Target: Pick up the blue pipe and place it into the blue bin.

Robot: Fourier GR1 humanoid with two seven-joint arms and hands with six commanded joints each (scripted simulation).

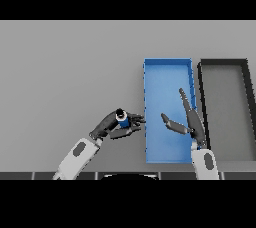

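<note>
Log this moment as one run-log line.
left hand: shut on pipe, beside blue bin | right hand: open over bin | pipe: not yet in bin

You're looking at one blue pipe [123, 119], one blue bin [167, 69], one dark bin [225, 63] and two hands showing.

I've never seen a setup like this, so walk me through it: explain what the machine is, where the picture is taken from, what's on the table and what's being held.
This is a humanoid robot seen from its own head, looking down at a grey table. Its left hand has its fingers curled round a small blue pipe, just left of a blue bin. Its right hand is open with straight fingers, showing over the blue bin and holding nothing. A dark bin sits to the right of the blue one. The pipe is not yet inside the blue bin.
</note>
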